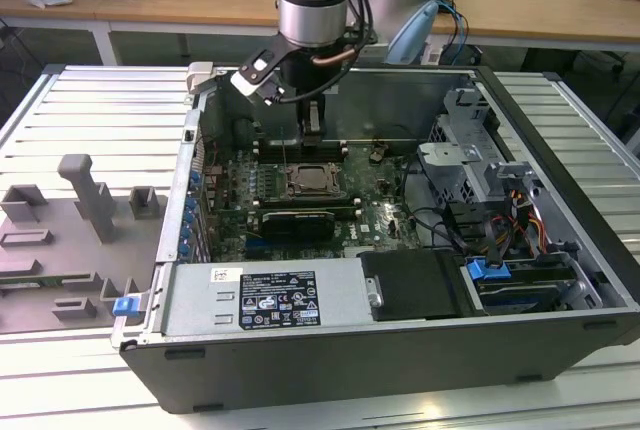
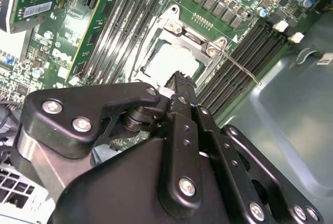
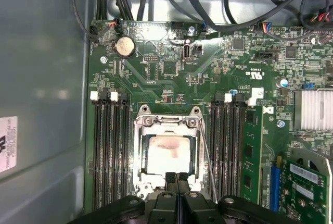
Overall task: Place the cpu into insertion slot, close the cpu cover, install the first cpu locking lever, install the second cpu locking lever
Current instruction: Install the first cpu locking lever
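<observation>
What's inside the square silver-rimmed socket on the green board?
A pale silver-beige square cpu lies in it, showing through the cut-out of the thin silver cpu cover. The chip's edges and whatever lies beneath are hidden; the black gripper covers one side of the frame.

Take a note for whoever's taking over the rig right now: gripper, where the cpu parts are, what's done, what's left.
Gripper: shut, nothing held, poised at the socket's edge.
Cpu: seated in the insertion slot.
Cpu cover: down over the chip, which shows through its cut-out.
Done: cpu placed, cover closed.
Left: one locking lever looks unlatched, standing out beside the socket; the other lever's state can't be told.
</observation>
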`<action>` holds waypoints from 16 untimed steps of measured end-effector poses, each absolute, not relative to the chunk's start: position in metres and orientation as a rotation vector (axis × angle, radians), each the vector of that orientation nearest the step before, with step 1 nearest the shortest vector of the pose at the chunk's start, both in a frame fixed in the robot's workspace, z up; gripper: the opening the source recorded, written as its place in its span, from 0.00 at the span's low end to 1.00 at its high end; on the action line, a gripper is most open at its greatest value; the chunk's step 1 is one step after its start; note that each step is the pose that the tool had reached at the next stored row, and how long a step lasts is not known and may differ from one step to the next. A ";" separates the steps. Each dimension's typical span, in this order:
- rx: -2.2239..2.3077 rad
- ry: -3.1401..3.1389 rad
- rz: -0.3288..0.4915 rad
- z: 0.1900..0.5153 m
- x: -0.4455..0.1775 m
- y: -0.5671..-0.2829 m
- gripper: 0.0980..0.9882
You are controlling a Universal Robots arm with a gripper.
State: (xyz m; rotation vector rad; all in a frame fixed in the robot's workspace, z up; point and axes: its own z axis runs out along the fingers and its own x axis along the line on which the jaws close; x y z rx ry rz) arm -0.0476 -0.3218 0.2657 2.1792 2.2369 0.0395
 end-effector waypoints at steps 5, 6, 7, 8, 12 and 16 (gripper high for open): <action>2.179 2.236 0.040 0.278 -0.048 -0.322 0.01; 2.179 2.236 0.040 0.280 -0.048 -0.322 0.01; 2.177 2.238 0.041 0.280 -0.048 -0.322 0.01; 2.143 2.272 0.041 0.279 -0.048 -0.322 0.01; 2.084 2.327 0.041 0.279 -0.048 -0.322 0.01; 2.039 2.366 0.042 0.279 -0.048 -0.322 0.01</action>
